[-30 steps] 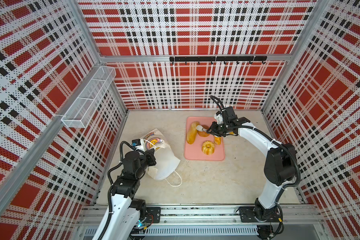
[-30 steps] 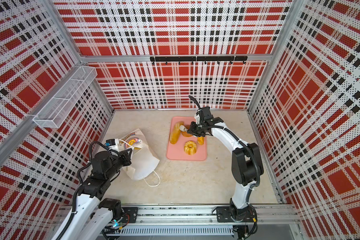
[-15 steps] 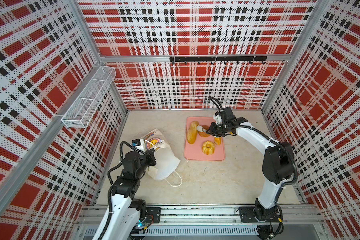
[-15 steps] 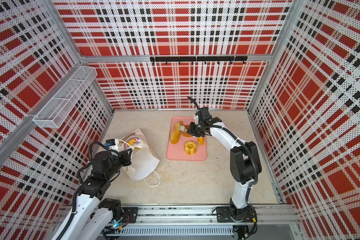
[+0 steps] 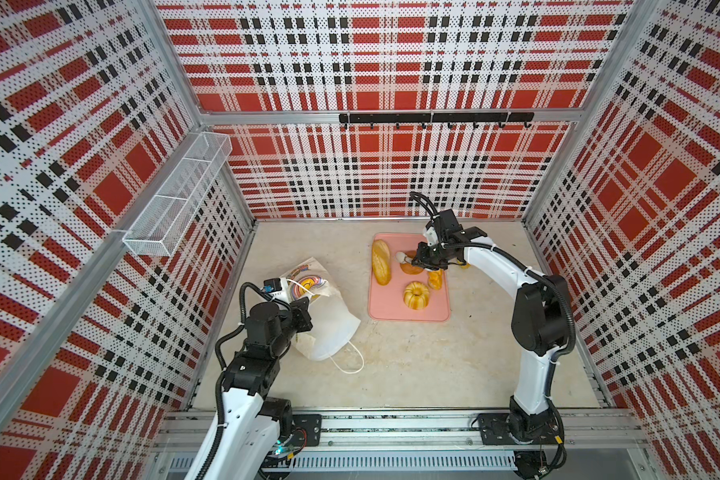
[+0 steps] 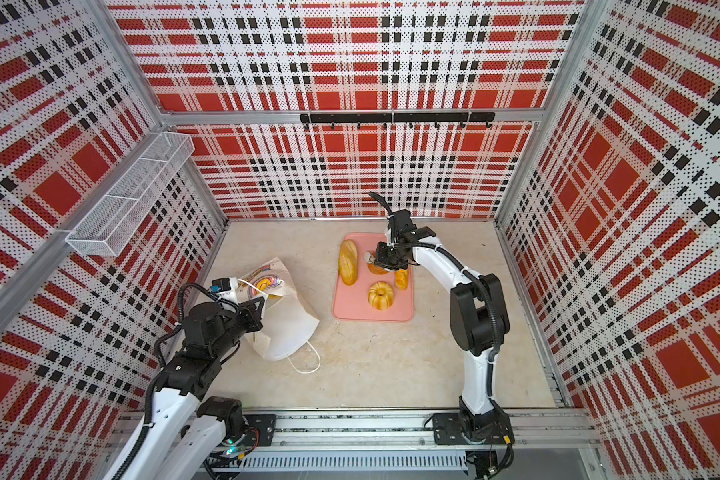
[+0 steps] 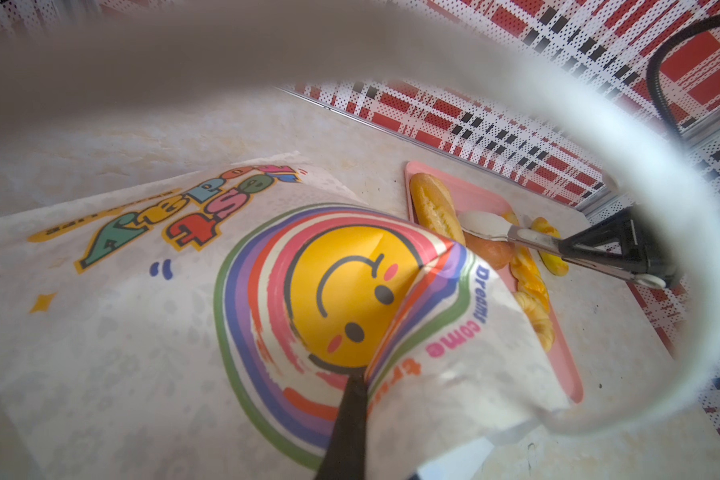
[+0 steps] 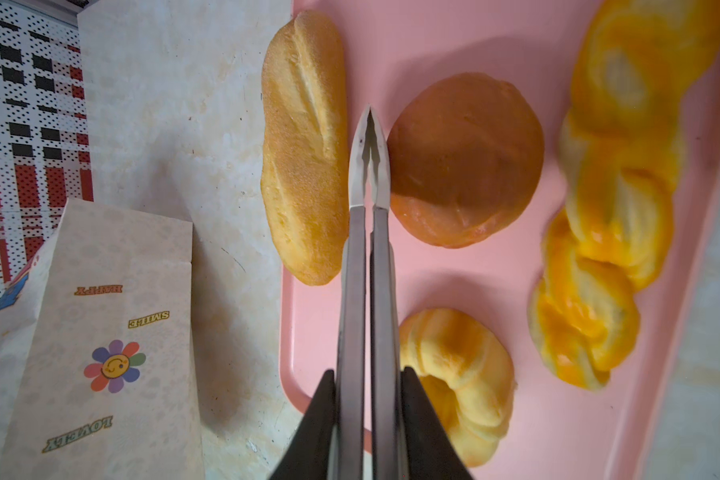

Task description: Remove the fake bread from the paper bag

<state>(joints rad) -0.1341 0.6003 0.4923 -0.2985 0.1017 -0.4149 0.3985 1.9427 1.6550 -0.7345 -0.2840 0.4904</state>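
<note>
Clamps tongs (image 8: 352, 257) in the right tool (image 8: 368, 399), blades pressed together on nothing, lengthwise between long loaf (image 8: 304, 149) and brown bun (image 8: 466, 158) on the pink tray (image 8: 454, 278). Finds the paper bag (image 5: 329, 328) left of the loaf, well apart on the bench (image 5: 412, 365) — its fold pinched in the left tool (image 7: 352, 399), the nearer one. Cannot see inside, nor count remaining fake bread.

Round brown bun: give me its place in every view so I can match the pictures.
Top view: round brown bun on the pink tray, partly under the tongs.
Top view: bun in the same spot, right of the long loaf.
Left wrist: bun partly covered by the tongs' white tip.
Right wrist: bun beside the tongs' closed tips.
Shared landmark: the long loaf, alongside the bun everywhere.
</note>
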